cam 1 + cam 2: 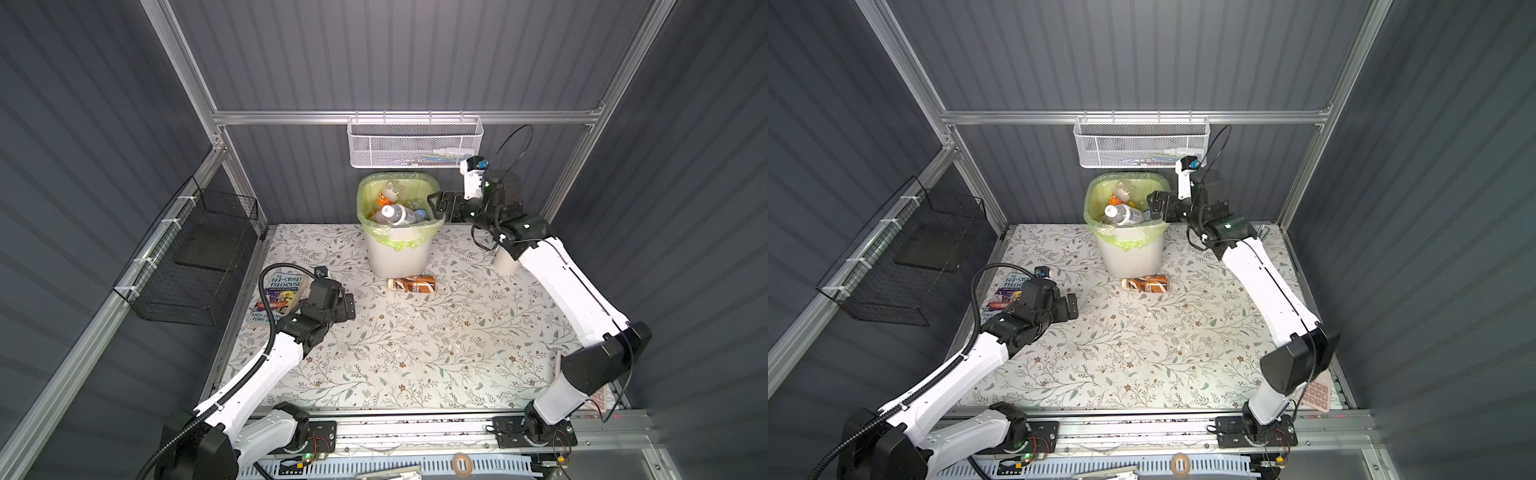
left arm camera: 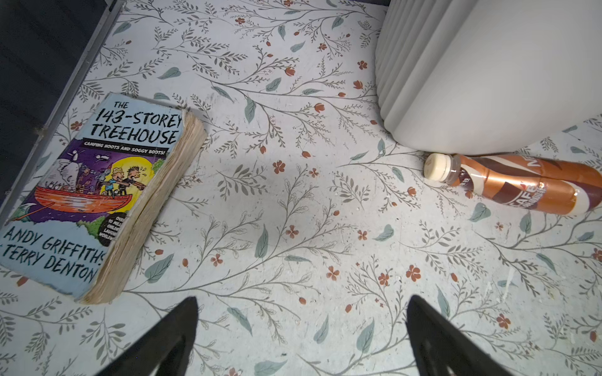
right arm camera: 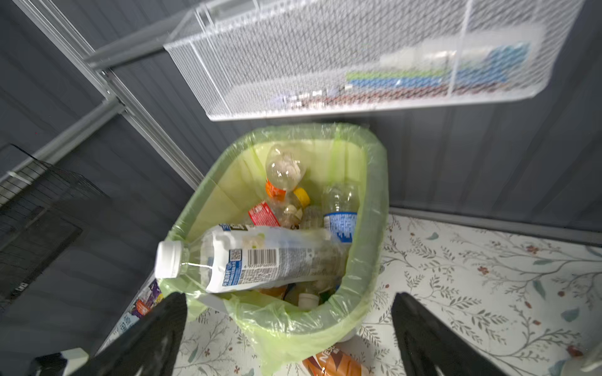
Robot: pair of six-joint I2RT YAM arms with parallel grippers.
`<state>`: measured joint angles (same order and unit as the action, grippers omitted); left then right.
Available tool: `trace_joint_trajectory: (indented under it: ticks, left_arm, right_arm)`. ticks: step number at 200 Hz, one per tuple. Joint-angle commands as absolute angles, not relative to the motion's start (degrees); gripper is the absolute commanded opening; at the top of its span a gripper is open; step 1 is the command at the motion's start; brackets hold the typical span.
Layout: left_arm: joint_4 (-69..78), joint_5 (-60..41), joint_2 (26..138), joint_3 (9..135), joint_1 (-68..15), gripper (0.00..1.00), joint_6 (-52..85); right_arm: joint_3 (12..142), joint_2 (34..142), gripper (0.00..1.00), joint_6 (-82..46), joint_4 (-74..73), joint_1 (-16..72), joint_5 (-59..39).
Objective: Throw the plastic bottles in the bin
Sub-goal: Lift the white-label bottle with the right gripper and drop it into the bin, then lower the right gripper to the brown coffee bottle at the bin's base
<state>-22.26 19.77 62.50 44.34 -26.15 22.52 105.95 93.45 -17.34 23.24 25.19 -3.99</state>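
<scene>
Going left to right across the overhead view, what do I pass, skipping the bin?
Black wire basket → book → left claw → brown bottle → white cup.

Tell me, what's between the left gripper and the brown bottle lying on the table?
Nothing. The left wrist view shows only bare flowered tabletop from the left gripper to the brown bottle.

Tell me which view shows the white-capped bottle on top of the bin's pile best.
The right wrist view: the white-capped bottle lies close and large, cap, barcode and label visible, across the other bottles in the bin. Both top views show it whole but small. The left wrist view shows only the bin's outer wall.
</scene>
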Motion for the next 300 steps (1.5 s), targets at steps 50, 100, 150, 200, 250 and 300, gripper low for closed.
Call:
trace_joint_trajectory:
  ticks: [50,100,150,200,250,300]
  left_arm:
    - [-21.9,19.2,62.2,44.3,-25.7,1.0,22.2]
    - [-21.1,18.9,63.1,43.3,-25.7,1.0,23.0]
    - [-19.8,17.6,63.5,41.8,-25.7,1.0,22.9]
    - [-19.0,16.0,64.7,41.3,-25.7,1.0,23.1]
    - [-19.9,15.9,63.9,41.4,-25.7,1.0,22.2]
    - [-20.1,15.9,64.0,41.0,-25.7,1.0,21.9]
  right_arm:
    - [91.4,86.6,0.99,-14.8,19.9,24.3,1.0]
    - [77.3,83.8,0.99,-16.5,16.6,24.2,-1.1]
    - [63.6,84.2,0.99,-13.4,9.1,24.4,-4.0]
    - [59.2,91.7,0.99,-18.5,2.0,23.6,-8.6]
    - [59.2,99.5,0.99,-21.0,-6.0,22.8,-14.0]
    - [58.9,103.3,0.99,-25.9,-10.4,22.7,-18.6]
